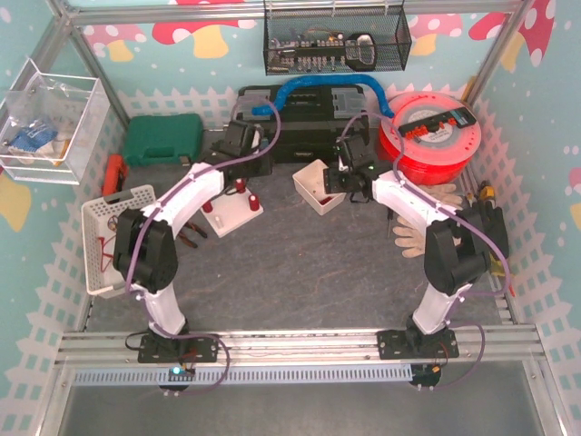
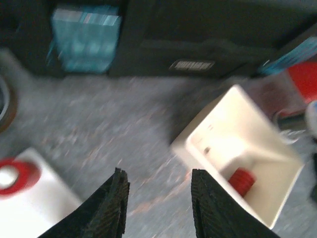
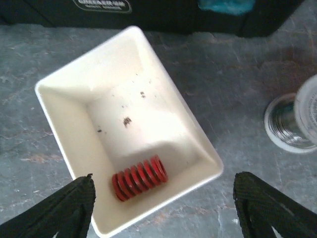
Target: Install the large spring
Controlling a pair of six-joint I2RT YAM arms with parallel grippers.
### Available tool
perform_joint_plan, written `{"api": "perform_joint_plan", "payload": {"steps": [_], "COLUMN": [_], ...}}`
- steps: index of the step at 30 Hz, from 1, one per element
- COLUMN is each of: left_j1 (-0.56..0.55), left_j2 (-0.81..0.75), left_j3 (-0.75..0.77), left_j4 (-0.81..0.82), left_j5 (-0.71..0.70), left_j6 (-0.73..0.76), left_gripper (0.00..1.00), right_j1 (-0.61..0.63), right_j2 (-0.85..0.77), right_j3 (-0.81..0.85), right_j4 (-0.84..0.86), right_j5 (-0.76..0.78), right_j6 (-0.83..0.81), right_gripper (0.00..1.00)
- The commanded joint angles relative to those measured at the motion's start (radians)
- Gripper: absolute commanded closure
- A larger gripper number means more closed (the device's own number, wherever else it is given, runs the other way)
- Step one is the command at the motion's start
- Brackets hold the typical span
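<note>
Right wrist view: bare grey tabletop (image 3: 237, 74) rings the white bin (image 3: 69, 104), with a black case (image 3: 39, 10) just past its far corner. The large red spring (image 3: 139, 177) lies in the bin's near corner, between the wide-spread fingers of the right gripper (image 3: 163, 181). The left gripper (image 2: 158, 183) is parted and empty.

Teal walls (image 1: 23, 41) printed with pink mushrooms and a white picket fence close in the grey, stone-look bench (image 1: 300, 263). Aluminium framing (image 1: 300, 341) runs along the six o'clock edge; a black wire basket (image 1: 336, 41) hangs at twelve, a clear box (image 1: 50, 118) at ten.
</note>
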Motion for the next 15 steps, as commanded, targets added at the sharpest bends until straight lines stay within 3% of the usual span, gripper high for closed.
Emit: {"api": "perform_joint_plan", "payload": {"steps": [1,6,15], "left_j1": [-0.001,-0.027,-0.084], "left_j2": [0.116,0.266,0.396], "left_j3": [0.138,0.291,0.358], "left_j4": [0.064,0.078,0.087], "left_j5": [0.079,0.15,0.176], "left_j6": [0.027,0.096,0.204], "left_gripper": [0.64,0.69,0.58], "right_j1": [-0.014,-0.014,-0.022], "right_j2": [-0.011,-0.025,-0.151], "right_j3": [-0.009,-0.025,-0.112], "right_j4": [-0.064,-0.053,-0.048], "right_j5": [-0.061,-0.052,0.036], "right_j6": [0.128,0.146,0.06], "right_gripper": [0.26,0.32,0.29]}}
